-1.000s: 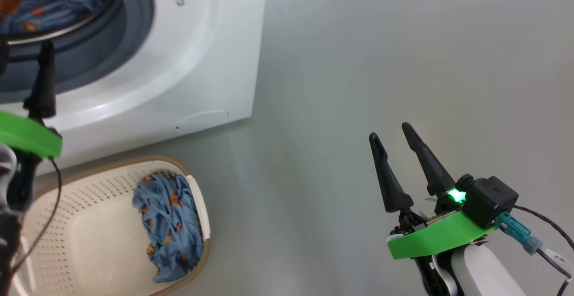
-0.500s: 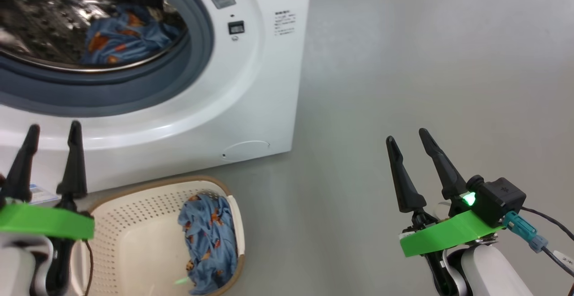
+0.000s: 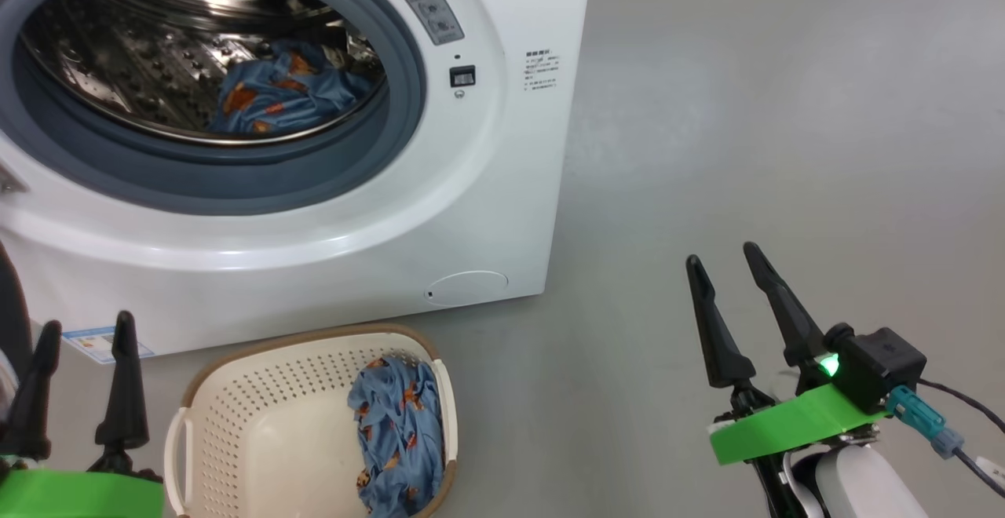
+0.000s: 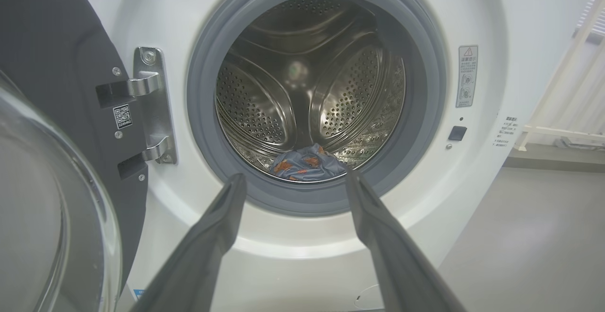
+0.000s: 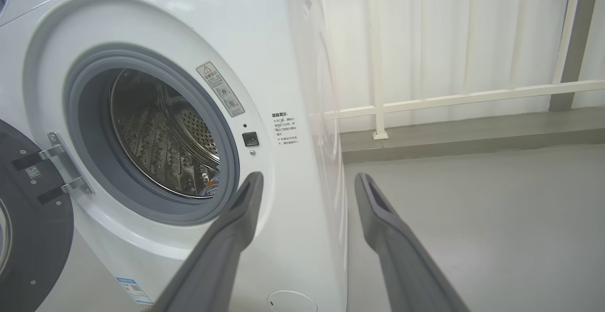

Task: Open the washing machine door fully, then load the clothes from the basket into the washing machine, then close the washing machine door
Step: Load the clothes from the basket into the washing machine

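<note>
Loading step: left gripper point(image 3: 86, 326) and right gripper point(image 3: 721, 255) spread wide, empty; the next move calls for lowering one onto the blue printed garment point(image 3: 396, 439) in the basket point(image 3: 259, 392) at 6 o'clock in the head view.

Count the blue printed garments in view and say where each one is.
2. One garment lies low inside the washing machine; the other garment lies in the basket on the floor. More may be hidden beneath either.

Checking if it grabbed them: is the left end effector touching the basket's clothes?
Apart. Head view: the open left end effector sits beside the basket, clothes lying inside.
</note>
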